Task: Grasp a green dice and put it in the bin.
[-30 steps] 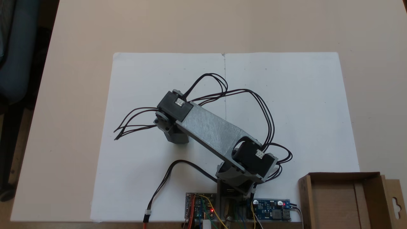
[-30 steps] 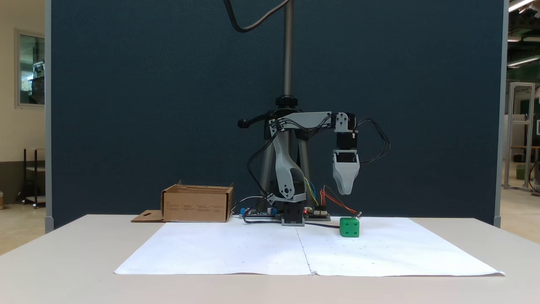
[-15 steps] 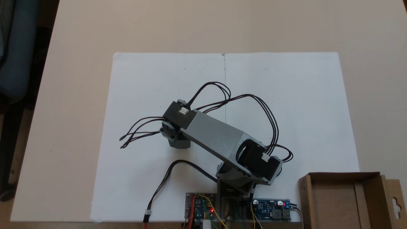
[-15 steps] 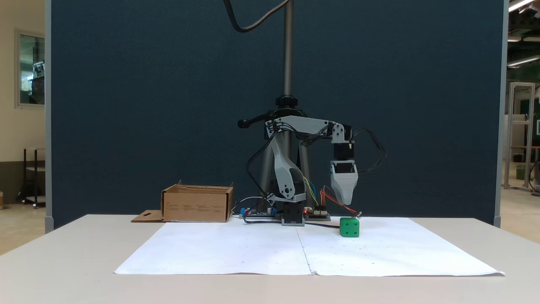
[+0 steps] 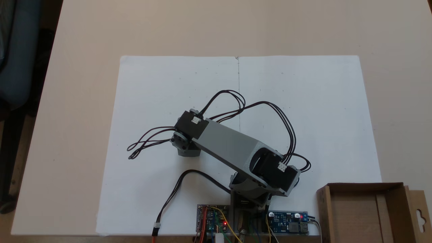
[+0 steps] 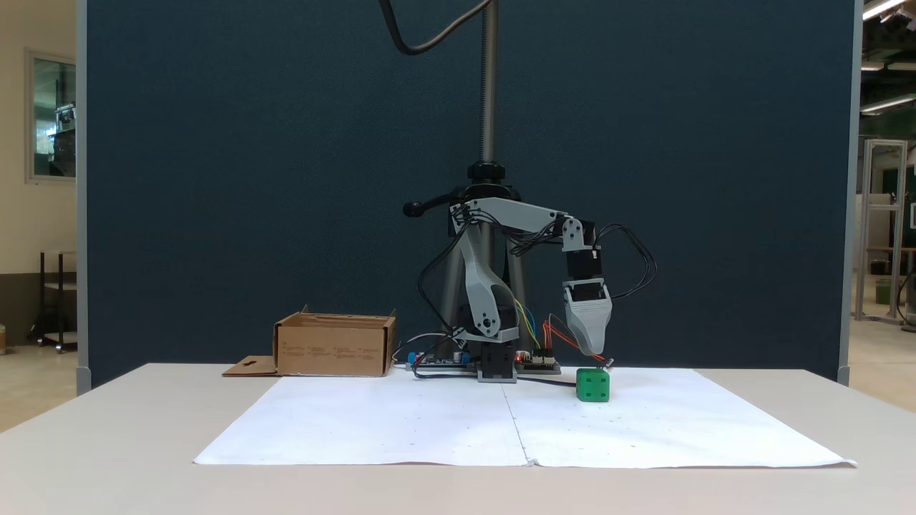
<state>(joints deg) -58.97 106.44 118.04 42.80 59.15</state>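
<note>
Front-facing fixed view, near to far: white paper sheets [image 6: 529,422] lay on the bench [image 6: 107,458], and the green dice [image 6: 592,384] sat on the paper at right, near its back edge. The gripper [image 6: 595,350] hung tip-down just above the dice, apparently not touching it. Jaws lined up one behind the other from this angle, so I can't tell whether they were released or clenched; nothing seen in them. Behind that were the arm's base [image 6: 497,368] and circuit boards [image 6: 544,363], then the cardboard bin [image 6: 335,345] at left, well apart from the dice, flap lying flat to its left.

In the top-down fixed view, the arm's grey link [image 5: 229,146] and wrist covered the dice and the jaws. That view did show the bin [image 5: 366,212] interior, holding no dice, and the slotted flap [image 5: 420,216].
</note>
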